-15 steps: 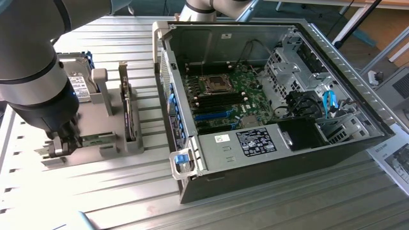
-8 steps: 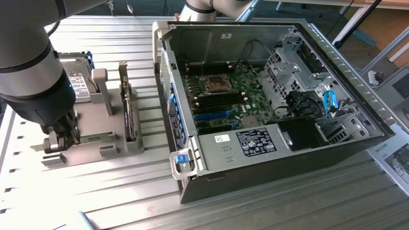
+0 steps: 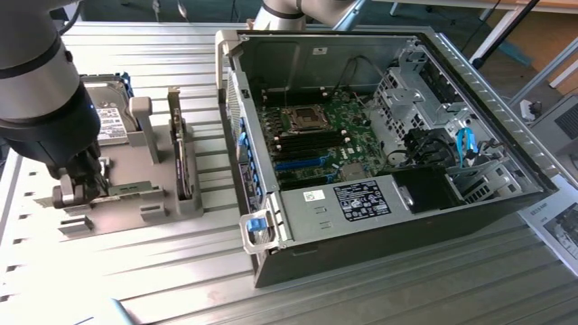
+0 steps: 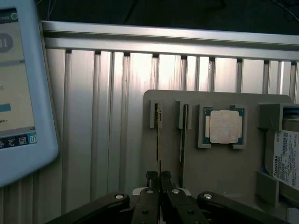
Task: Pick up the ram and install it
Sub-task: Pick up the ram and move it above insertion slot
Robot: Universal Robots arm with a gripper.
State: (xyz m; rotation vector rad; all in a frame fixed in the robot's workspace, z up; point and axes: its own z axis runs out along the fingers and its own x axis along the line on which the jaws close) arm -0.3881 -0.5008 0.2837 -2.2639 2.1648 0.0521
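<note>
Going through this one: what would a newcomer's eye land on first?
The open computer case with its green motherboard, on the exterior view's right. On that view's left, the gripper sits at the grey parts holder, closed on the thin ram standing on edge, with the silver processor seated nearby.

Silver-grey cylindrical arm [image 3: 36,74] with black joint housing just above the black gripper [image 4: 159,176]; linkage fingers [image 4: 150,179] jointed by round silver pivot screws [image 4: 118,197].
</note>
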